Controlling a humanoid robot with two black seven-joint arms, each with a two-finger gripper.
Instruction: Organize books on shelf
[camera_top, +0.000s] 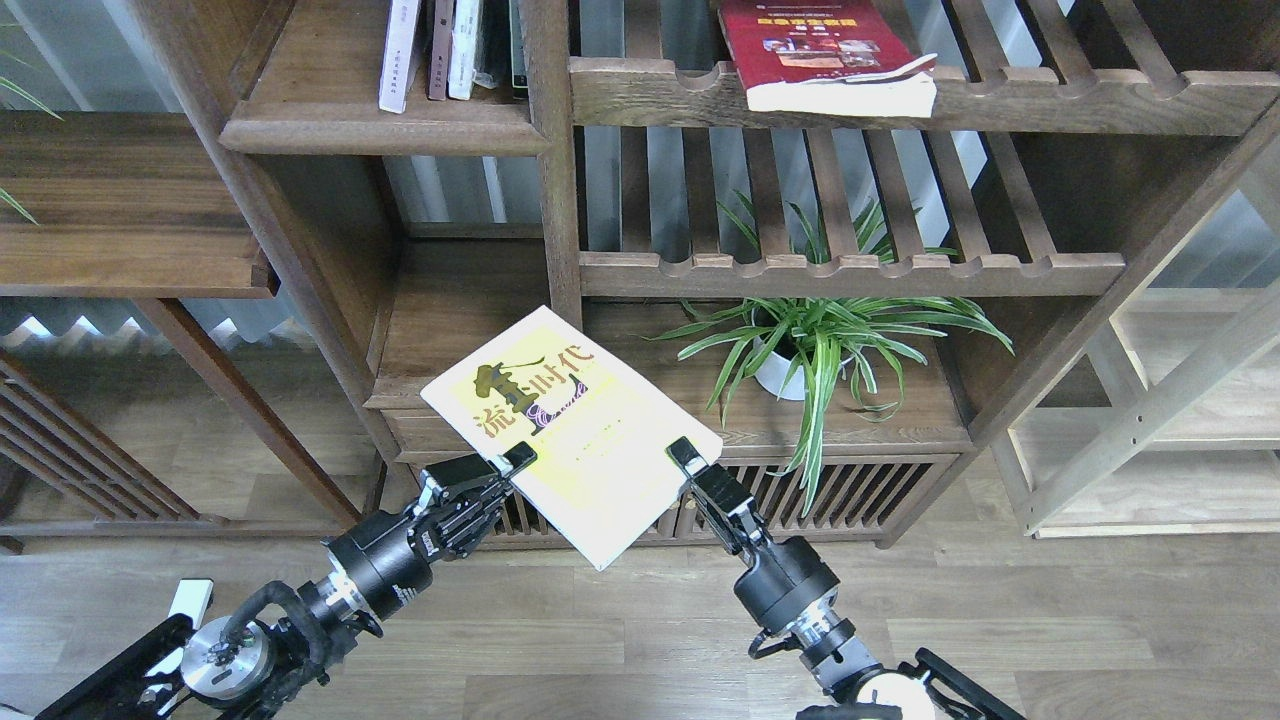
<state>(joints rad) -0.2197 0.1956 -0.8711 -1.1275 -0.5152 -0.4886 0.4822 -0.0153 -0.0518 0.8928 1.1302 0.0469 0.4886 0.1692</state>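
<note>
Head view: left claw (515, 462) is pinching the yellow-green book (570, 430) at its eight o'clock edge; right claw (685, 455) is open at its four o'clock corner. The book is hanging tilted before the shelf (385, 125), which lies at eleven o'clock.

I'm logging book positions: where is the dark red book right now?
In the head view, the dark red book lies flat at top centre-right on the upper slatted rack, its page edge overhanging the front rail, above the potted plant.

We hold the yellow-green book (575, 430) tilted — left gripper (518, 460) clamped on its near-left edge, right gripper (682, 455) open at its right edge. Beyond them, the dark red book (815, 45) overhangs a slatted rack (900, 100).
</note>
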